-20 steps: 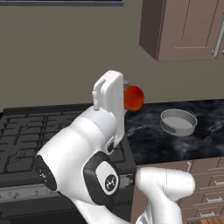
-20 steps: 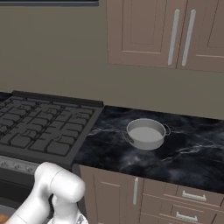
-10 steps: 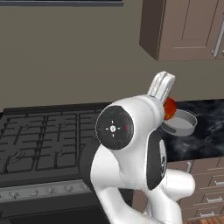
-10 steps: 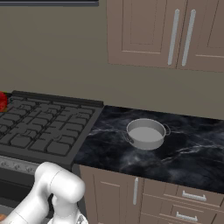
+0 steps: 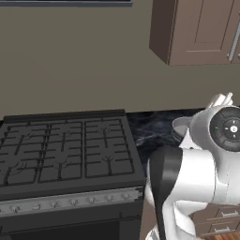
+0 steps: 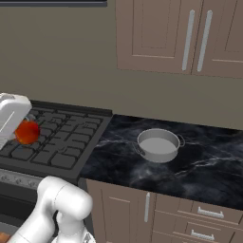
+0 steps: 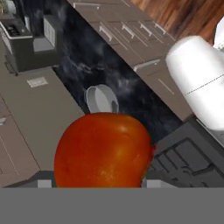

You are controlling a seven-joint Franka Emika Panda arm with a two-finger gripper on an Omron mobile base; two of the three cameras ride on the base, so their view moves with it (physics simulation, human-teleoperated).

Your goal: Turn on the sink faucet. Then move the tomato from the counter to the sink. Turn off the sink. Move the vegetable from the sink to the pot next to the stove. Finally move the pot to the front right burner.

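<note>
Hand view shows the small round red-orange tomato (image 7: 103,149) pinched between the gripper's (image 7: 98,183) two dark fingers; being a ball, it has no long axis to point. Right base view places it above the black gas stove (image 6: 52,137), well apart from the small round grey pot (image 6: 158,145) standing upright on the glossy black marble counter (image 6: 199,171).

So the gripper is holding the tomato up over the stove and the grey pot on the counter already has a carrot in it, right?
Not quite. The pot is empty, as the right base view shows. The rest holds: the gripper holds the tomato above the stove, and the pot sits on the counter.
</note>
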